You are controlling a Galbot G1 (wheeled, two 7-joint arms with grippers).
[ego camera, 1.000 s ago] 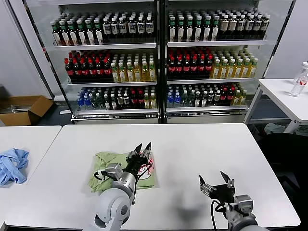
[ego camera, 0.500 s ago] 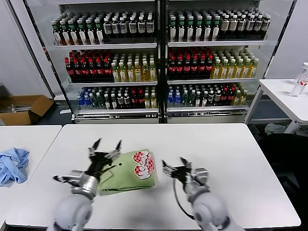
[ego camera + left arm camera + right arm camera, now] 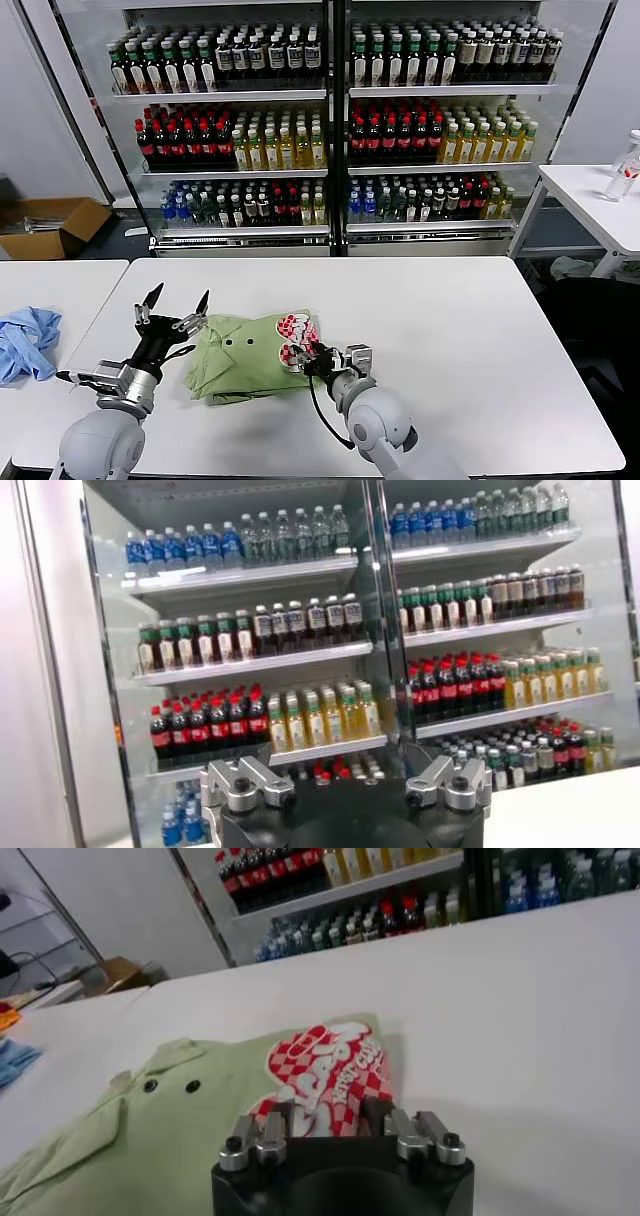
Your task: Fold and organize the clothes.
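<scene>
One light green shirt is laid folded on the white table, its long axis running left to right, collar toward the robot's left and the red-and-white patch at its right end. Two dark buttons are seen. The right gripper is closing on the patch edge. The left gripper is raised, spread open, beside the collar.

Left arm enters from the lower left of the head view, forearm angled up and to the right. Left gripper sits left of centre, fingers spread wide, tips pointing up. Right arm comes up from the bottom centre, leaning left. Right gripper is low, just below centre frame, fingers parted, pointing left.
</scene>
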